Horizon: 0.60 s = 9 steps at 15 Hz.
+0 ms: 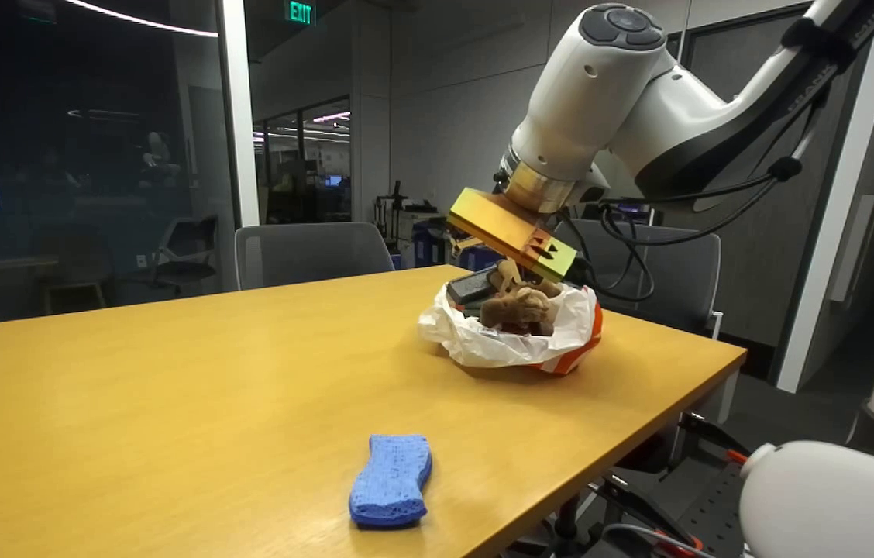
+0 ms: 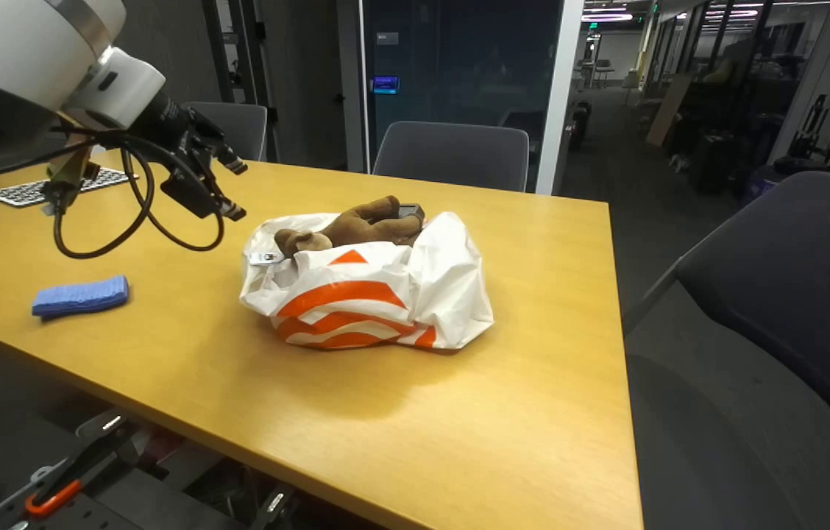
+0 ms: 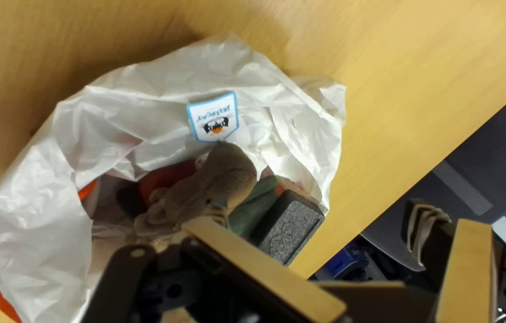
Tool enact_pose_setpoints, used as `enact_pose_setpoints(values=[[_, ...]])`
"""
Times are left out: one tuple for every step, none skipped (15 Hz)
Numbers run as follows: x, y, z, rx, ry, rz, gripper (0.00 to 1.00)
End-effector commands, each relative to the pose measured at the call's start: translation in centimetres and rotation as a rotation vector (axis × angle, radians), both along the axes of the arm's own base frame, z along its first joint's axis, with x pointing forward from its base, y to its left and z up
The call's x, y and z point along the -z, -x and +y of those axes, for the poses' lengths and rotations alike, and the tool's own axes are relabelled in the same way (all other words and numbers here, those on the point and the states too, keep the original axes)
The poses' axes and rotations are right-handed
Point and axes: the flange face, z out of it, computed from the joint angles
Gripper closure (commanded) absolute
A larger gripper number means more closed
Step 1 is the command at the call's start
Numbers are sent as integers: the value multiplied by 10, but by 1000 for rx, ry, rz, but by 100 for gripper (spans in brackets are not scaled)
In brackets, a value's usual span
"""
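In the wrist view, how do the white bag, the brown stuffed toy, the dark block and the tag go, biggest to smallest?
1. White bag, easily the biggest
2. Brown stuffed toy, counting only the part that shows
3. Dark block
4. Tag, the smallest

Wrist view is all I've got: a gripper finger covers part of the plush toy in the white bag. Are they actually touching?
Observer: No; in an exterior view the gripper hangs in the air, with a visible gap between it and the bag holding the toy.
Operator: Oh, neat! What does the bag's outside look like?
Observer: Curved orange bands run across one side.
Operator: Anything else lying on the table?
Observer: Yes, a blue sponge, apart from the bag in both exterior views.
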Motion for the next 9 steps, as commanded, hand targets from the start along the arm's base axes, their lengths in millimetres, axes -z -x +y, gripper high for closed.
enact_pose_setpoints(values=[[25,16,25,-85,-25,87,0],[35,23,34,-112,-30,121,0],[43,31,43,-141,-30,148,0],[53,40,52,-177,-25,183,0],[64,50,62,-219,-17,220,0],[72,60,70,-256,-11,249,0],[78,69,78,-307,-6,274,0],[82,79,86,-360,-16,295,0],[86,87,93,-400,-11,317,0]])
